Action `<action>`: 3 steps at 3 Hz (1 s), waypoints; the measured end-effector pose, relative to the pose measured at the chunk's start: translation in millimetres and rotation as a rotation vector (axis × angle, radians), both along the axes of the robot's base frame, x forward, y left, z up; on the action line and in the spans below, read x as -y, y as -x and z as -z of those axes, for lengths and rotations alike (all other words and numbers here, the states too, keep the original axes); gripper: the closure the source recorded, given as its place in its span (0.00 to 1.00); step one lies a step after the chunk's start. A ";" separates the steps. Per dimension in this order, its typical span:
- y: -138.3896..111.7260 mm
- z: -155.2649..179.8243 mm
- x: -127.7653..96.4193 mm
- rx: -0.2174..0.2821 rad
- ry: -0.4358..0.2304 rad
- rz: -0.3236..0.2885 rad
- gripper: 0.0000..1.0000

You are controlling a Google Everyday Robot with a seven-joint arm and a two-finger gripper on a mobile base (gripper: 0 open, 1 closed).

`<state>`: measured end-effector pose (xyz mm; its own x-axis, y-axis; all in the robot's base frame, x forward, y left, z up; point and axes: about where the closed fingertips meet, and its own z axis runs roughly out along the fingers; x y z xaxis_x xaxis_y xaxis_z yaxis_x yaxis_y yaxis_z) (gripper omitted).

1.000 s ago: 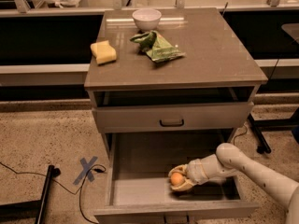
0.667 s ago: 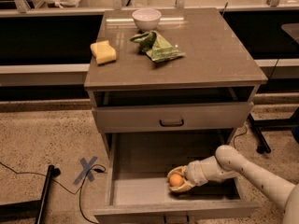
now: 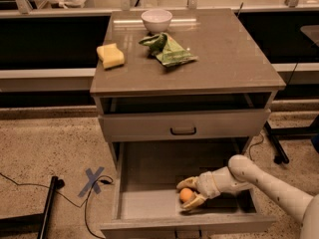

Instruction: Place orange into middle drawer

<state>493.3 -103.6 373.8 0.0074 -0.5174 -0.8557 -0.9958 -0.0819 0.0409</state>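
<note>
The counter point(image 3: 229, 59) is a grey-brown cabinet top with a smooth, slightly glossy surface. Three things lie on it. A white bowl point(image 3: 156, 20) stands upright near the back edge. A crumpled green packet point(image 3: 169, 50) lies just in front of the bowl, near the middle. A yellow sponge point(image 3: 110, 56) rests flat toward the left edge, well apart from the packet. Below the top, the gripper point(image 3: 188, 195) sits low inside the pulled-out middle drawer point(image 3: 149, 205), clasping the orange point(image 3: 187, 194) between its fingers. The cabinet stands on a speckled floor point(image 3: 45, 143), where a blue tape cross point(image 3: 93, 179) is stuck to its left.
</note>
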 end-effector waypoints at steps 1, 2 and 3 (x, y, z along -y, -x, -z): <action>1.3 -14.9 -3.1 0.032 -0.006 -0.004 0.13; 3.7 -35.2 -6.0 0.048 -0.028 -0.020 0.25; 7.1 -65.0 -3.9 0.073 -0.088 -0.035 0.21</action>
<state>486.2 -99.7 438.8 0.0879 -0.4385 -0.8944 -0.9924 -0.1166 -0.0404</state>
